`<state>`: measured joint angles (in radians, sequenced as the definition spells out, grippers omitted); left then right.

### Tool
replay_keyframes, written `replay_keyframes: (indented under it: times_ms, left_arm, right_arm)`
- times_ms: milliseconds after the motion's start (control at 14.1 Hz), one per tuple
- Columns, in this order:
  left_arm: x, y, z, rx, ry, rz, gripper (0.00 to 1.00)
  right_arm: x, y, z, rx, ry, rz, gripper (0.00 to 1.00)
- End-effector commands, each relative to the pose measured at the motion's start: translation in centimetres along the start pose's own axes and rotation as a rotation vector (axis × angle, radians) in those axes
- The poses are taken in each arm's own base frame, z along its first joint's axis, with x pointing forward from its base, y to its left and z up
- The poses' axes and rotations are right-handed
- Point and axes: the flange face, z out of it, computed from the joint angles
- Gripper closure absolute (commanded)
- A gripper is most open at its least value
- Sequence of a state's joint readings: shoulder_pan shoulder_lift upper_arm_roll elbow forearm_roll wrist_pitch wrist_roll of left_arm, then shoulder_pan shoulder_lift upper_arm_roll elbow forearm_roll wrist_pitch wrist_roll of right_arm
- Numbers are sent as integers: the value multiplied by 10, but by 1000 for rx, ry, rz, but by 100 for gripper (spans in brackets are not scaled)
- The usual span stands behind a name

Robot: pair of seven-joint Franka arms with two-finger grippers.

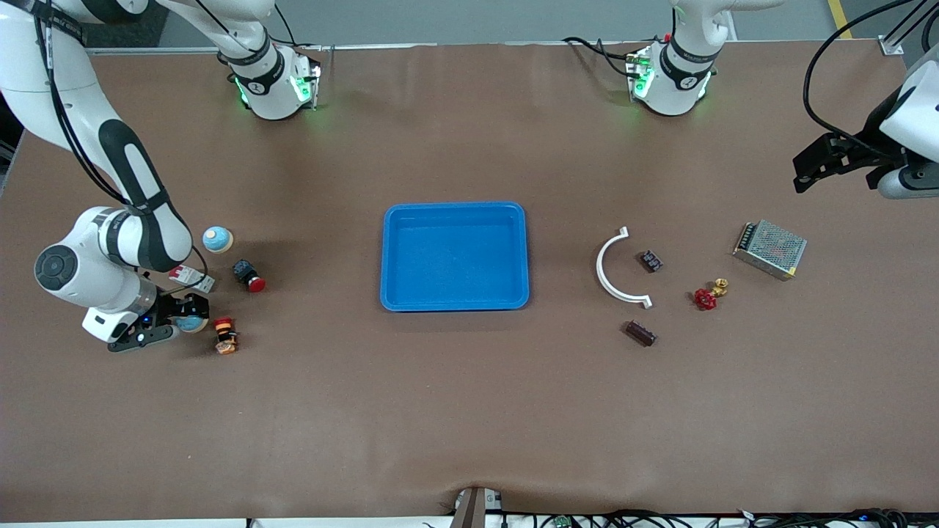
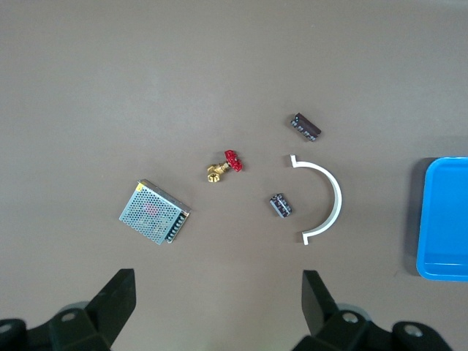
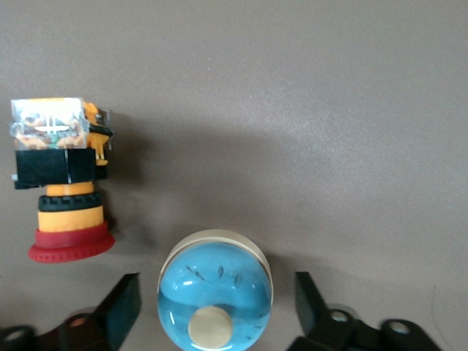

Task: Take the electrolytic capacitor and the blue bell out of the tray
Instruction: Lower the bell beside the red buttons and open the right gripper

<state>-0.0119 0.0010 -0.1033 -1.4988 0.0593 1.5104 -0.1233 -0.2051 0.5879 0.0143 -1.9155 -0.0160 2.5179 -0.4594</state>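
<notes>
Although the job is to clear 2 parts out of it, the tray (image 1: 454, 257) sits bare at the middle of the worktop (image 1: 455, 411), so we judge the removal all but done. The blue bell (image 3: 215, 296) rests on the worktop at the right arm's end, between the jaws of the right gripper (image 1: 178, 324), which stand apart on either side of it with a gap to each finger, so we read it as just let go. Just beside it lies a red-and-yellow push button (image 3: 62, 183), on its side. A second blue bell (image 1: 218, 239) and a black-and-red button (image 1: 249, 276) lie farther from the front camera.

Toward the left arm's end, a dark cylinder we take for the electrolytic capacitor (image 1: 640, 333) lies on the worktop well apart from the tray, near a white curved bracket (image 1: 620, 268), a small dark component (image 1: 651, 260), a red-handled brass valve (image 1: 709, 295) and a mesh-cased power supply (image 1: 769, 249). The left gripper (image 1: 810, 167) waits up over that end, jaws wide and holding nothing.

The step in hand looks like the release of the bell. Next, we think, the right gripper should lift straight up, keeping its fingers off the bell so it does not roll into the push button.
</notes>
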Motion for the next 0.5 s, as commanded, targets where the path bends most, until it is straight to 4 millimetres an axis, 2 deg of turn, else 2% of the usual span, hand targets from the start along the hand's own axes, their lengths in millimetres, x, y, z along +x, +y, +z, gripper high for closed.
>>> replay_keyframes:
  times_ms: [0,213,426]
  left_arm:
    - [-5,-4,-7,-14,1,8,0]
    - [-4,-3,-6,-12,0,10,0]
    - [-4,-2,-4,-14,-3,12,0]
  right_arm:
    - [13,3,-20,27,-14,-1,0]
    - [26,6,-46,43,-46,2,0]
    - [31,5,-94,38,-45,39,0]
